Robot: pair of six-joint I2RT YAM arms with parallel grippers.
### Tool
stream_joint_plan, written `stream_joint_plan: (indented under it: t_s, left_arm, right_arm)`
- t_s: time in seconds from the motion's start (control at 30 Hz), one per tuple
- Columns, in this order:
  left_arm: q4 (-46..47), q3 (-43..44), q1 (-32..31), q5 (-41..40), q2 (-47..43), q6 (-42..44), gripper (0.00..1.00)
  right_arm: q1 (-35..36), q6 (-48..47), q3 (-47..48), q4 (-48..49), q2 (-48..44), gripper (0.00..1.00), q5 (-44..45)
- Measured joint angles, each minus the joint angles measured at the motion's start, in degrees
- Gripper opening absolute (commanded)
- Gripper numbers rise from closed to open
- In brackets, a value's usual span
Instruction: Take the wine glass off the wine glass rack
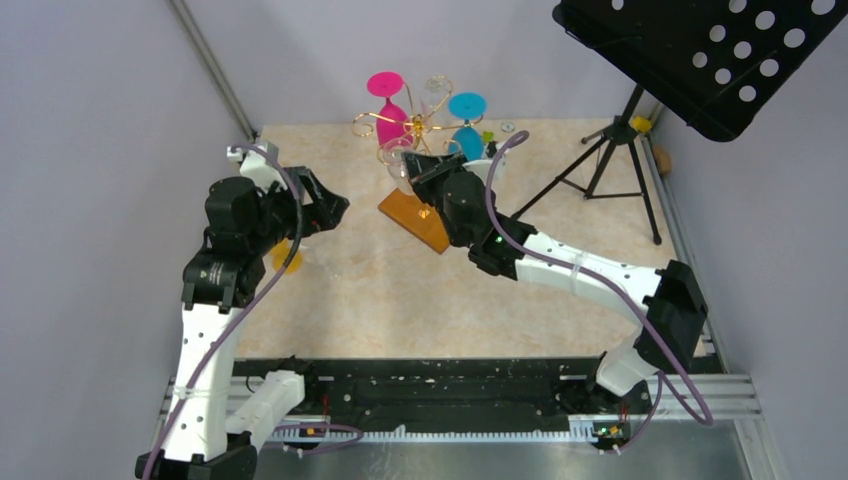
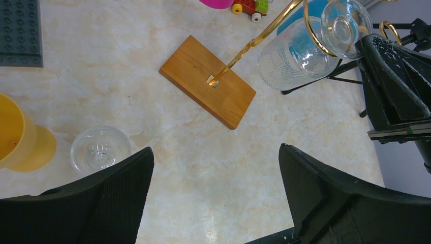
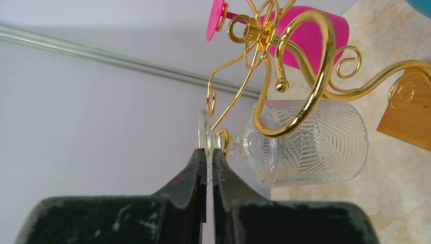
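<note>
While the wine glass hangs in a curled arm of the wine glass rack, the R gripper is pinched tight on the glass's foot disc, jaws approx. parallel. Rack stem seats in the wood base, flat on the table. A pink glass and a blue glass occupy other rack arms. L gripper hovers above the table, jaws wide, holding nothing, near a yellow cup and a clear glass.

wine glass: clear, ribbed | hangs inverted | on gold wire rack
</note>
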Motion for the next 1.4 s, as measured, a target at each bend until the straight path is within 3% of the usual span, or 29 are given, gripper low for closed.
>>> stream_joint_plan:
  t_s: [0.6, 1.4]
  left_arm:
    - [-0.2, 0.0, 0.0, 0.0, -0.2, 0.0, 0.96]
    - [-0.17, 0.0, 0.0, 0.24, -0.17, -0.02, 0.96]
  right_arm:
    - [-0.02, 2.14, -5.09, 6.01, -2.21, 0.0, -4.44]
    - [-0.85, 0.94, -1.14, 7.74, 2.03, 0.0, -8.7]
